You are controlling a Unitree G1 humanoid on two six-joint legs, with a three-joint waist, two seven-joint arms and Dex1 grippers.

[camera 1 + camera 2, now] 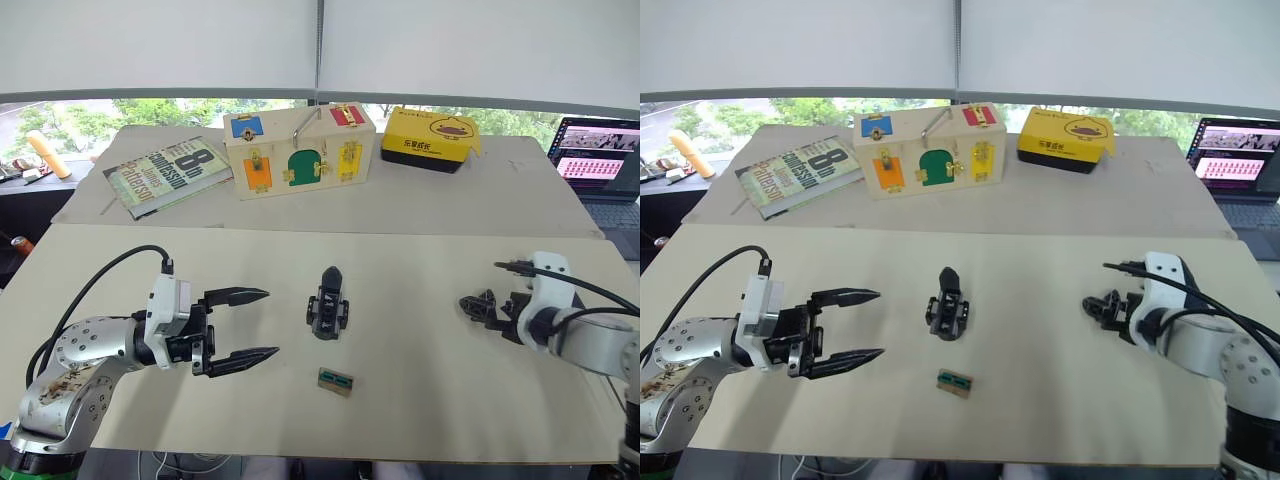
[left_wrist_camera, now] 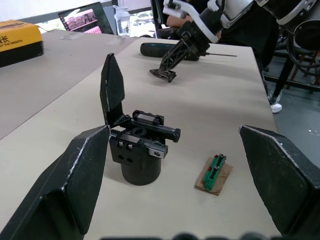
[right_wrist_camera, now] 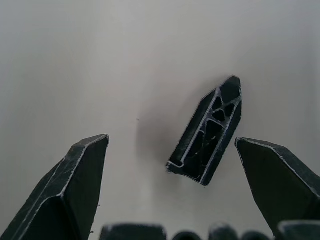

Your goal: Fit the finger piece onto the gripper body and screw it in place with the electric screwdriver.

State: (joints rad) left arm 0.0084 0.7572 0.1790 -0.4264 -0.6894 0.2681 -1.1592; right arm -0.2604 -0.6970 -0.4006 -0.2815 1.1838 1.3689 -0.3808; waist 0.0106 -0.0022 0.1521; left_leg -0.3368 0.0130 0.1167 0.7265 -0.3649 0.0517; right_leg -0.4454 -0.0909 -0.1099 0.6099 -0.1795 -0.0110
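The right pincer (image 3: 170,150) hangs spread over the finger piece (image 3: 206,131), which lies flat near the worktop's (image 1: 430,310) right edge. The left pincer (image 1: 240,325) waits spread beside the gripper body (image 1: 328,303), standing mid-worktop. The piece lies skewed between the tips, so closing now might flick it away.

The laptop (image 1: 606,160) at the right edge of the head view is cut off by the frame, its screen content too small to read. The electric screwdriver (image 2: 167,49), far back in the left wrist view, is partly hidden behind the right gripper (image 2: 165,72). The small green-and-tan board (image 1: 336,381) on the table (image 1: 420,400) is clear to see in the left wrist view.
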